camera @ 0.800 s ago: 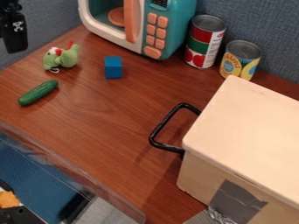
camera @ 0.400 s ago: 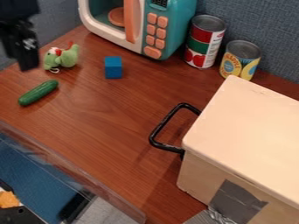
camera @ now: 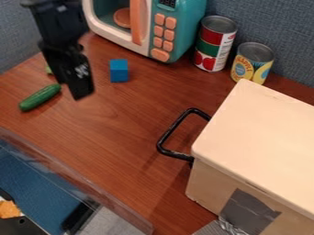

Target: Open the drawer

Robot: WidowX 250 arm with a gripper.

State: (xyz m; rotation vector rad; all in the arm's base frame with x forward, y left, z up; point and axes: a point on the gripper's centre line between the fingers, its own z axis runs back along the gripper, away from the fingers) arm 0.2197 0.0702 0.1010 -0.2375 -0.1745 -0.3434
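Awaiting, by judgement, the approach step, with a move across the table (camera: pixel 116 133) and down to the handle (camera: pixel 174 136) due next, then an outward pull on the drawer (camera: pixel 211 183) at lower right; with claw (camera: pixel 83 94) raised at upper left, slanting downward, open or closed impossible to tell.

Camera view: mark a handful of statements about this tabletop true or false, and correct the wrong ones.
1. The black handle juts out from the side of the pale box. True.
2. The gripper is holding the handle. False: the gripper hangs well apart from the handle, toward the view's upper left.
3. The cucumber lies on the wooden table. True.
4. The blue block is inside the toy microwave. False: the blue block sits on the table, outside the toy microwave.
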